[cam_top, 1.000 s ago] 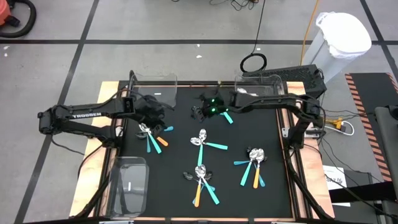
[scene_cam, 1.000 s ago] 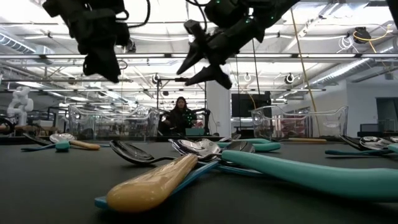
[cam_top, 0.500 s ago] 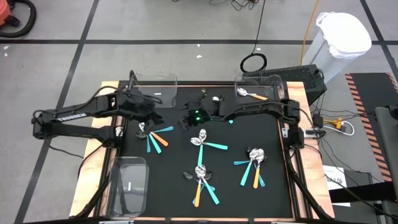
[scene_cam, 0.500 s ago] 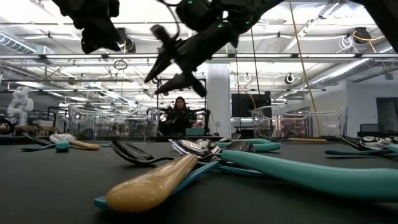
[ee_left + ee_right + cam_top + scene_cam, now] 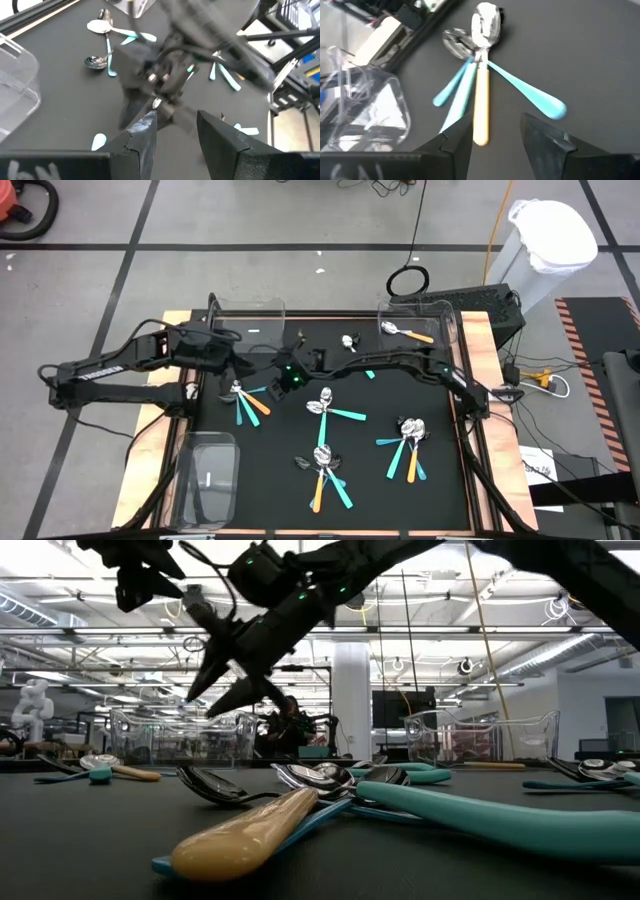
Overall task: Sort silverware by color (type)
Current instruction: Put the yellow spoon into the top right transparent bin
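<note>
Spoons and forks with teal, blue or orange-yellow handles lie in several small heaps on the black mat. My right gripper [image 5: 270, 384] [image 5: 495, 135] hangs open above the left heap [image 5: 246, 398], touching nothing. Its wrist view shows that heap as one orange-handled spoon [image 5: 481, 107] among three teal- or blue-handled pieces [image 5: 527, 92], heads together. My left gripper [image 5: 230, 357] [image 5: 175, 125] is open too, raised near the far-left bin and facing the right gripper. Other heaps lie at the middle [image 5: 330, 408], the right [image 5: 405, 442] and the near side [image 5: 325, 470].
Clear bins stand at the far left [image 5: 247, 315], the far right [image 5: 440, 320] and the near left [image 5: 210, 470]. The far-right bin holds an orange-handled spoon [image 5: 405, 332]. A small heap [image 5: 349, 340] lies near the far edge. My right arm stretches across the mat's far half.
My right gripper has swept toward the table's left, from the middle of the far edge to a spot over the left heap, staying open. My left gripper has drawn back toward the left edge and risen. No silverware has moved.
</note>
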`<control>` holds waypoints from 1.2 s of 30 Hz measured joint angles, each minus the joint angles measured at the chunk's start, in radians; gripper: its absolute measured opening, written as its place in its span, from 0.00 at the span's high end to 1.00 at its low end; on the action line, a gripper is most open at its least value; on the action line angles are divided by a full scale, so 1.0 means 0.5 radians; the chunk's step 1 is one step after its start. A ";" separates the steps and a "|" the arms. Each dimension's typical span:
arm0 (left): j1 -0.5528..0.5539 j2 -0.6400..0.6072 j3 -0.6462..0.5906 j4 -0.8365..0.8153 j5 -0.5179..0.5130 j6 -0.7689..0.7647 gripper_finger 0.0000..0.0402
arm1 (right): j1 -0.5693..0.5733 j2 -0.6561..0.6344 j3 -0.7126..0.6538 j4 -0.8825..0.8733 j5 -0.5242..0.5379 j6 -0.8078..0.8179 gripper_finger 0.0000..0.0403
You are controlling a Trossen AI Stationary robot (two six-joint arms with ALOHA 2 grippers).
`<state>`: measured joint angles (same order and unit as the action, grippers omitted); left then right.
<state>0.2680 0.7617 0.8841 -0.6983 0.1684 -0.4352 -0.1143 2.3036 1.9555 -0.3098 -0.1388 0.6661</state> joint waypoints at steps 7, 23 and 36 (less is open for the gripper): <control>-0.001 -0.012 -0.002 -0.013 -0.002 -0.167 0.65 | 0.021 0.326 0.359 -0.045 -0.044 -0.094 0.61; -0.004 -0.015 -0.003 -0.126 -0.125 -0.270 0.65 | 0.118 0.534 0.526 0.121 0.261 -0.575 0.58; -0.004 -0.007 -0.003 -0.169 -0.210 -0.270 0.65 | 0.148 0.631 0.527 0.253 0.270 -0.841 0.43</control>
<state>0.2661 0.7583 0.8825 -0.7829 0.0632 -0.5701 -0.0402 2.6191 2.2189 -0.1833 -0.0040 0.2455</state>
